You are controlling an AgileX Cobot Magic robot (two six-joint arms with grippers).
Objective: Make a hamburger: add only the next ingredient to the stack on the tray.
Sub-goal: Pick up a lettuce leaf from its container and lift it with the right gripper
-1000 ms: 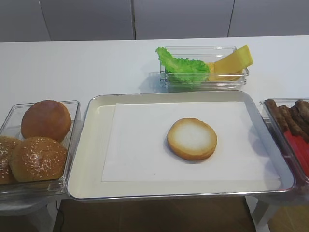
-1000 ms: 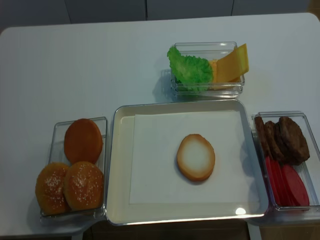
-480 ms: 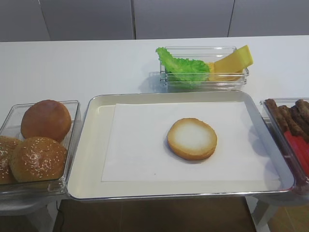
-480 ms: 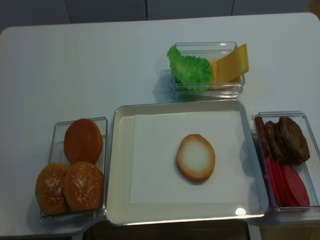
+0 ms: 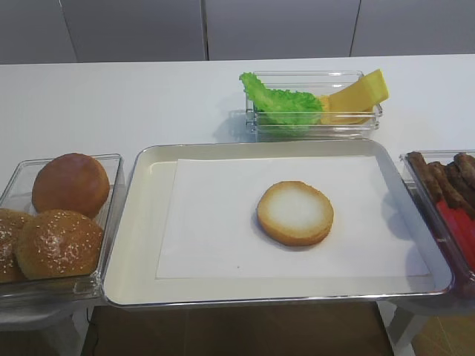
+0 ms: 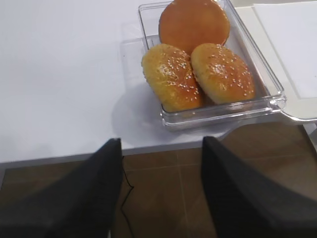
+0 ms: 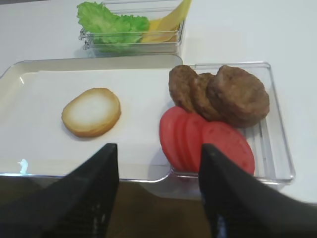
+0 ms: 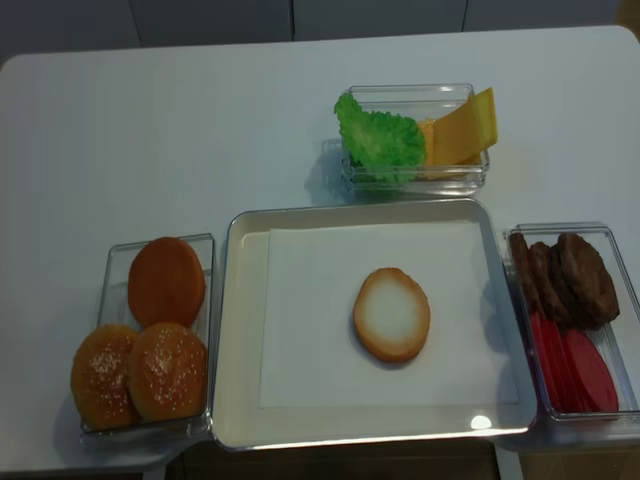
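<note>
The stack is a single bun bottom half (image 5: pixel 295 213) (image 8: pixel 391 314) (image 7: pixel 91 111), cut face up, lying on the white paper of the metal tray (image 5: pixel 141 245) (image 8: pixel 240 350). The green lettuce leaf (image 5: pixel 278 102) (image 8: pixel 378 138) (image 7: pixel 111 25) rests in a clear tub behind the tray, beside yellow cheese slices (image 5: pixel 356 96). My right gripper (image 7: pixel 158 148) is open and empty, hovering off the table's near edge before the tray's right corner. My left gripper (image 6: pixel 161 144) is open and empty, off the table's near edge below the bun tub. Neither gripper shows in the high views.
A clear tub (image 5: pixel 104 274) left of the tray holds three bun halves (image 6: pixel 193 64). At the tray's right, another tub (image 7: pixel 277 129) holds brown patties (image 7: pixel 223 94) and red tomato slices (image 7: pixel 208 141). Brown floor lies below the table's front edge.
</note>
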